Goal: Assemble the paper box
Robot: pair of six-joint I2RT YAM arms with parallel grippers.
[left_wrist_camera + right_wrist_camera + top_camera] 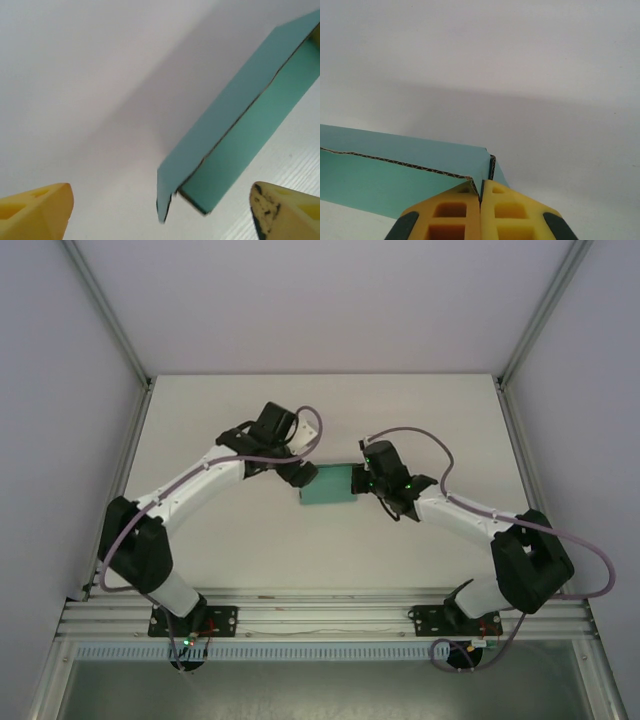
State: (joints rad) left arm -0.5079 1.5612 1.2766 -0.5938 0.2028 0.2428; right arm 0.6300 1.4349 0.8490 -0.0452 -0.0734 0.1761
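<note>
The teal paper box point(328, 486) is held up over mid-table as a low folded shape between both arms. My right gripper point(368, 478) is at its right end. In the right wrist view the yellow fingers point(450, 212) press together on the box's corner wall, so the right gripper point(481, 187) is shut on the paper box point(395, 165). My left gripper point(298, 472) is at the box's left end. In the left wrist view the left gripper point(160, 215) is open, with the box point(240, 125) running away to the upper right. A loose corner flap point(166, 192) hangs between the wide-apart fingers point(37, 210) without touching them.
The white table point(220, 410) is walled by white panels with metal posts at the back corners. An aluminium rail point(320, 618) carrying both arm bases runs along the near edge.
</note>
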